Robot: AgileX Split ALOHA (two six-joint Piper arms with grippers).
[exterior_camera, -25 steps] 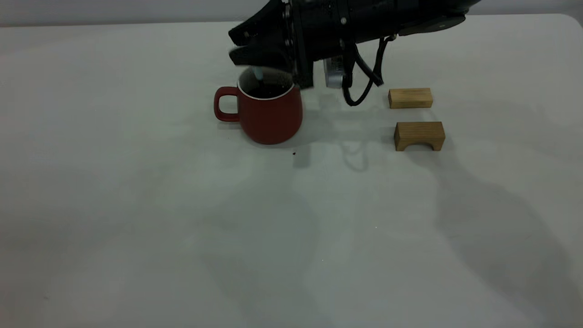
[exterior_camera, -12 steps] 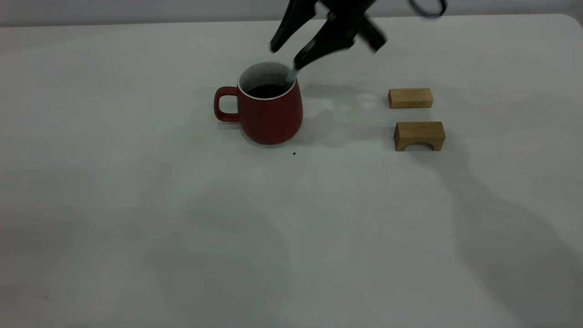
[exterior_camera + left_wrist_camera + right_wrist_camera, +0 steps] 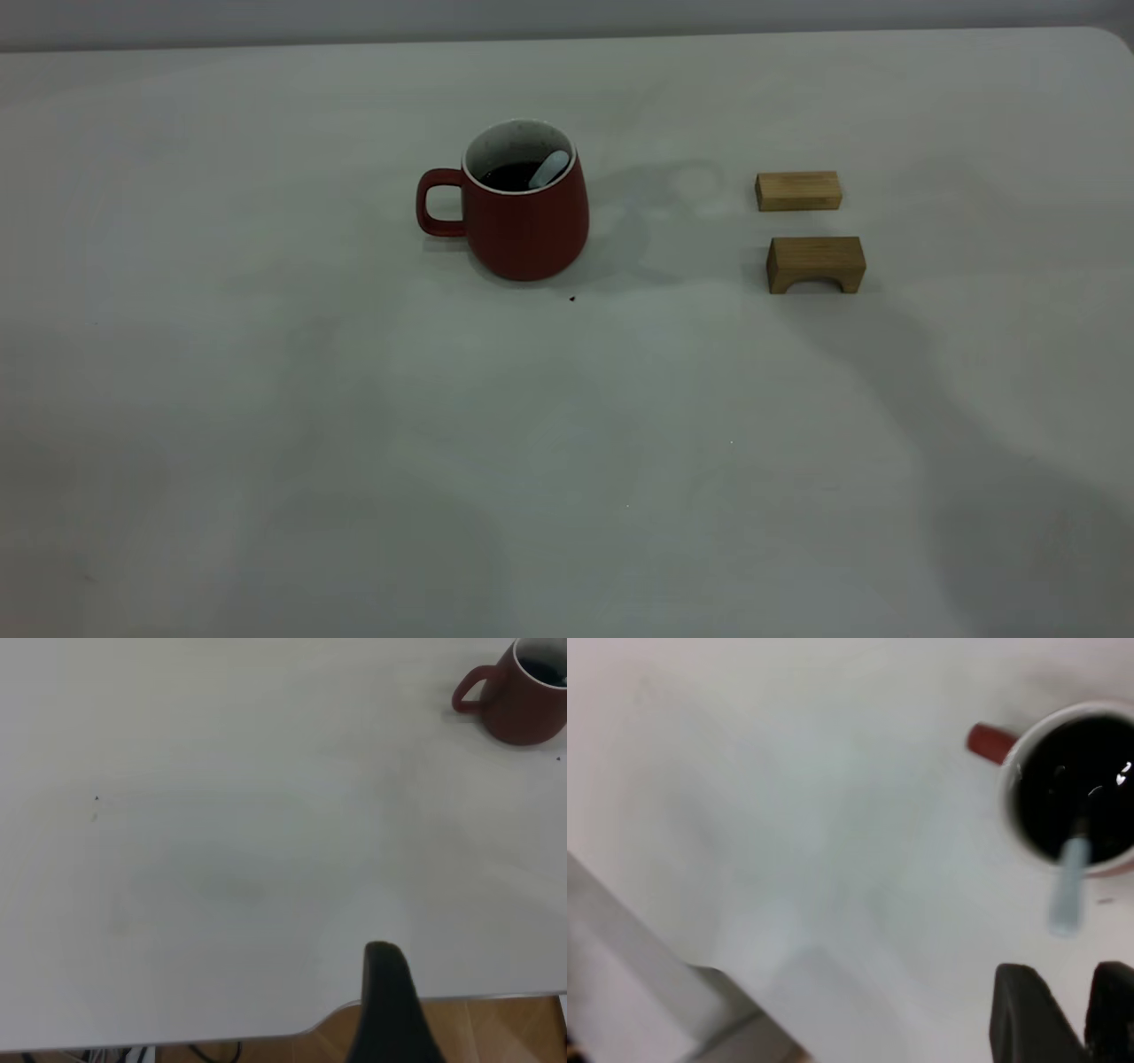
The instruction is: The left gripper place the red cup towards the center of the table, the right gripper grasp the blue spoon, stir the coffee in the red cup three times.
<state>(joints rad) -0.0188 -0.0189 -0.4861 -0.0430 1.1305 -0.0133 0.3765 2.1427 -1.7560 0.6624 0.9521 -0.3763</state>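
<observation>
Red cup (image 3: 524, 221) upright on the table (image 3: 354, 399), coffee (image 3: 1067, 788) inside | blue spoon (image 3: 549, 168) leans on its rim, held by nothing | right gripper (image 3: 1067, 1014) above, narrow gap, empty | left gripper (image 3: 390, 1010) far off, opening unclear

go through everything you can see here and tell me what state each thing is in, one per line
Dark red matte mug: upright on the table, holding liquid.
Dark, nearly black coffee: inside the mug, below the rim.
Pale blue-handled spoon: released, leaning on the mug's rim, bowl submerged.
Flat tan wooden block: lying flat.
Arched tan wooden block: standing, arch down.
</observation>
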